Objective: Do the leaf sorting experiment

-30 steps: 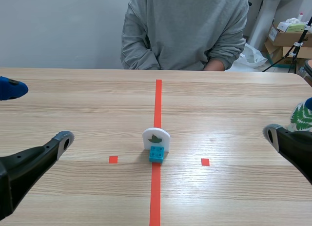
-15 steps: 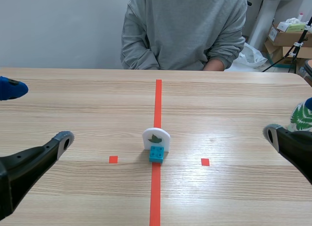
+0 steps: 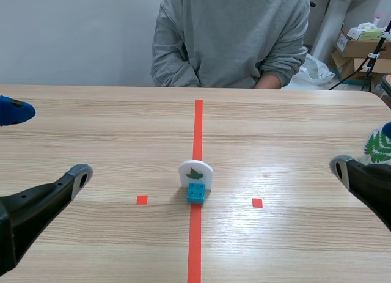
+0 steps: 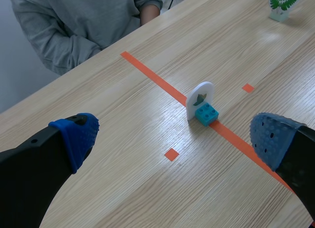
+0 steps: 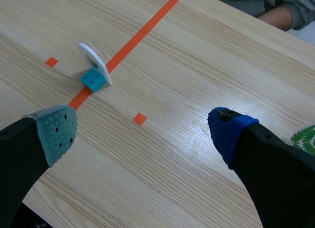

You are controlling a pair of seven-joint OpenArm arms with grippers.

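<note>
Jaws spread, left and right; one leaf card (image 3: 196, 171), one fern card (image 3: 377, 148), one teal block (image 3: 196, 192).

The white leaf card (image 3: 196, 172), upright on its blue brick (image 3: 196, 193), is the only obstacle at the middle of the table (image 3: 98, 136), with bare wood open all round it. A fern card (image 3: 379, 147) stands well apart at its 3 o'clock, and a person (image 3: 232, 38) sits at 12 o'clock.

We are seeing a person (image 3: 231, 38) sitting at the table's (image 3: 91, 124) far edge, boxes (image 3: 360, 47) standing beyond its far right corner.
</note>
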